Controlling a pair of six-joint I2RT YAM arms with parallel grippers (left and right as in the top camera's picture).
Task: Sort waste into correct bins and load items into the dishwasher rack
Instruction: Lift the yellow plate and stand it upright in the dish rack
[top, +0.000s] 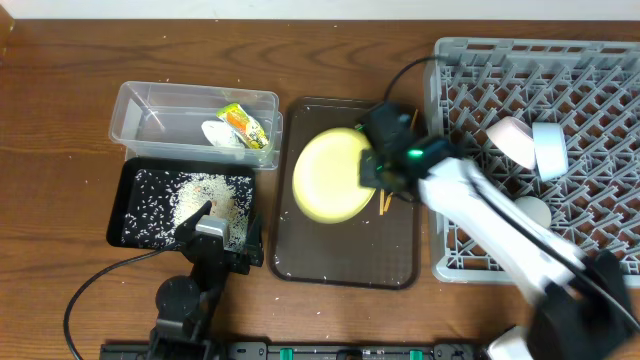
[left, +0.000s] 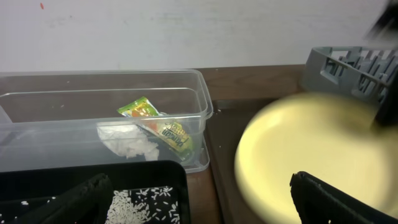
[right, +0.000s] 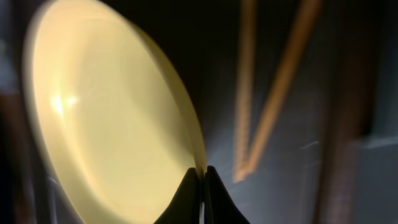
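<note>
Right gripper (right: 200, 183): jaws pinched nearly closed on the rim of the pale yellow plate (right: 106, 118), over the brown serving tray (top: 345, 262). Chopsticks (right: 273, 93) just beside that rim. Dishwasher rack (top: 600, 80) wall flanks the tray's right edge.

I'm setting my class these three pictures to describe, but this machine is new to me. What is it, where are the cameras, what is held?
Two robot arms with two-finger grippers work at a table. One picture looks down from above; the others come from a camera on each wrist. The right gripper pinches the rim of a yellow plate over a brown tray, where chopsticks lie. The left gripper hangs open over a black tray of rice.
</note>
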